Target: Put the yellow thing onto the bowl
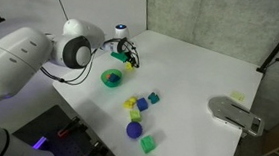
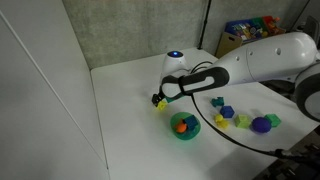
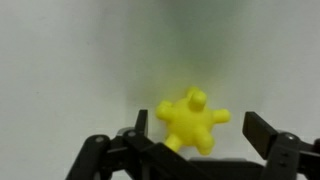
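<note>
**White tabletop, grey wall: jaws astride the yellow thing**

White tabletop (image 1: 199, 63) set against a speckled grey wall in both exterior views. Arm reaches across from the edge, gripper (image 1: 129, 57) down low at the tabletop, just beside the bowl (image 1: 112, 79). Bowl green outside, teal inside; an exterior view (image 2: 184, 127) shows a small orange-red piece in it.

Wrist view: jaws stand open. The yellow thing (image 3: 189, 122) sits between them, blurred, knobbly in outline. A small gap shows on either side of it. Not clamped. An exterior view shows a yellow speck at the gripper tip (image 2: 157, 100), outside the bowl, near its rim.

Loose toy blocks (image 1: 142, 105), blue and yellow, lie well apart from the gripper, on the far side of the bowl from it. Purple-blue ball (image 1: 134, 131) and a green block (image 1: 147, 144) beyond them. Grey device (image 1: 235, 114) near the tabletop's edge.
</note>
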You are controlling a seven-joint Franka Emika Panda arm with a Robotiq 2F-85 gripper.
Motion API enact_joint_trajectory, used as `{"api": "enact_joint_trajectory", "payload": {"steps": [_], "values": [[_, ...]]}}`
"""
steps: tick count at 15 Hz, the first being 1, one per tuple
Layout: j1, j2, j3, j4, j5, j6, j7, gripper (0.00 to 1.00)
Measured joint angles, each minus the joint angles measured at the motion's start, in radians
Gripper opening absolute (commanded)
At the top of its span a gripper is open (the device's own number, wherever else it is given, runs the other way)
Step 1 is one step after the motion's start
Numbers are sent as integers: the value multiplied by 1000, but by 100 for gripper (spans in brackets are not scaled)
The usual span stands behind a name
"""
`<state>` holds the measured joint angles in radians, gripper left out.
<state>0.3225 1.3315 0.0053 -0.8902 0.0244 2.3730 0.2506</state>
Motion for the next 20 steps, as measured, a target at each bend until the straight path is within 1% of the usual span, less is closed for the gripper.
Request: {"api": "enact_joint_trajectory", "payload": {"steps": [1,4,5,6,8,10,11,12,14,15,16,20], "values": [[2,11,-1,13,0,0,0,56],[4,31,-6,43,-1,-1,1,34],[4,36,-9,52,-1,-4,3,28],[4,38,-13,62,-1,-14,4,27],[4,41,-18,80,-1,-38,10,18],[4,44,-20,98,-1,-58,21,5],[4,46,-21,107,-1,-67,25,8],[4,48,-24,113,-1,-73,28,9],[4,48,-33,119,-1,-76,32,2],[4,48,-37,128,-1,-79,35,2],[4,48,-41,131,-1,-83,39,5],[0,48,-52,133,-1,-93,42,5]]}}
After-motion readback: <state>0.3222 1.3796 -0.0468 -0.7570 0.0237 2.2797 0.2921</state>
